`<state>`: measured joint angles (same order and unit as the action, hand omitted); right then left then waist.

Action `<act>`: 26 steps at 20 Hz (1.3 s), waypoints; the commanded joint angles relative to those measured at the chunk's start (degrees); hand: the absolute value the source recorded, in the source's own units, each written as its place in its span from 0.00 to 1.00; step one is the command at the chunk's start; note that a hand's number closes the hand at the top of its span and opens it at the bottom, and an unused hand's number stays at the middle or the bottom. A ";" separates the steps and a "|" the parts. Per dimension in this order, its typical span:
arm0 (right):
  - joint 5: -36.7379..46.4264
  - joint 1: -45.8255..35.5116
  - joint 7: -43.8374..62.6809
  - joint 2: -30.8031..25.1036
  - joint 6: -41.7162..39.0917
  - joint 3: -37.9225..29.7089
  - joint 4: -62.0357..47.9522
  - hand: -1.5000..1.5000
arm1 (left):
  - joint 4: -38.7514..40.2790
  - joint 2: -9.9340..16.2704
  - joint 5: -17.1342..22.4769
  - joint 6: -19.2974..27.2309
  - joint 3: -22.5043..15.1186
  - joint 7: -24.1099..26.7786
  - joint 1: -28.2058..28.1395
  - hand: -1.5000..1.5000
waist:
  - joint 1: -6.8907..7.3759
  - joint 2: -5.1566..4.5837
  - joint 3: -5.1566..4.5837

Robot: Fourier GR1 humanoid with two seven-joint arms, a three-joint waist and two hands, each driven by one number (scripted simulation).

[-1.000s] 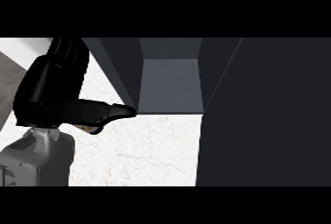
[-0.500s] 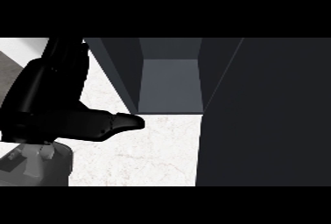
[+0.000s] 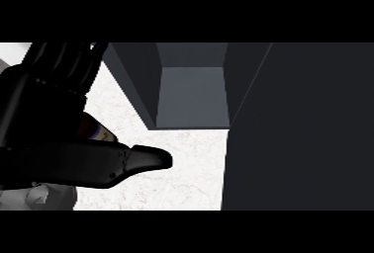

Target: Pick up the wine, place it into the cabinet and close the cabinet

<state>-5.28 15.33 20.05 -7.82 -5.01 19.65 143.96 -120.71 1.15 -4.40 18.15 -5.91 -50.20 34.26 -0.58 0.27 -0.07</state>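
Left hand (image 3: 51, 128) is open above the mostly hidden wine (image 3: 99, 132).

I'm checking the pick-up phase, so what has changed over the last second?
The left robot hand has risen toward the camera and now fills more of the view's left side, hiding nearly all of its grey forearm. It is open above something, probably the wine, of which only a sliver shows. The open cabinet, its dark door and the counter stayed as they were. The right hand is not in view.
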 commanded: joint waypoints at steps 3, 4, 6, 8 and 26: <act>-1.95 2.61 4.27 -1.30 1.02 -1.59 11.64 0.00 | -4.56 1.28 -4.29 1.25 -0.71 -5.53 1.15 0.00 | 0.20 0.07 0.10; -0.81 4.63 4.94 -1.75 1.05 0.29 14.32 0.00 | -6.81 2.81 -1.48 -0.63 1.43 -5.15 -0.98 0.00 | 0.06 0.17 0.05; -1.63 -1.83 8.23 -2.28 1.60 -1.65 12.15 0.00 | -4.29 3.71 -0.73 -1.11 3.58 -5.42 0.90 0.00 | 0.40 -0.10 0.03; -2.18 3.16 7.07 -2.58 1.23 -0.05 15.16 0.00 | -7.03 3.54 -0.84 -1.15 3.18 -3.62 -3.80 0.00 | -0.02 0.08 0.03; 0.27 -1.75 9.67 -1.85 5.10 3.08 13.96 0.00 | -1.45 12.74 8.78 -8.79 18.19 3.07 -8.91 0.00 | -0.06 -0.09 -0.01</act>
<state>-4.07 11.39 23.87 -9.09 -0.92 21.15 144.49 -123.77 13.30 2.87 11.07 10.28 -50.34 28.14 -0.57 0.22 -0.06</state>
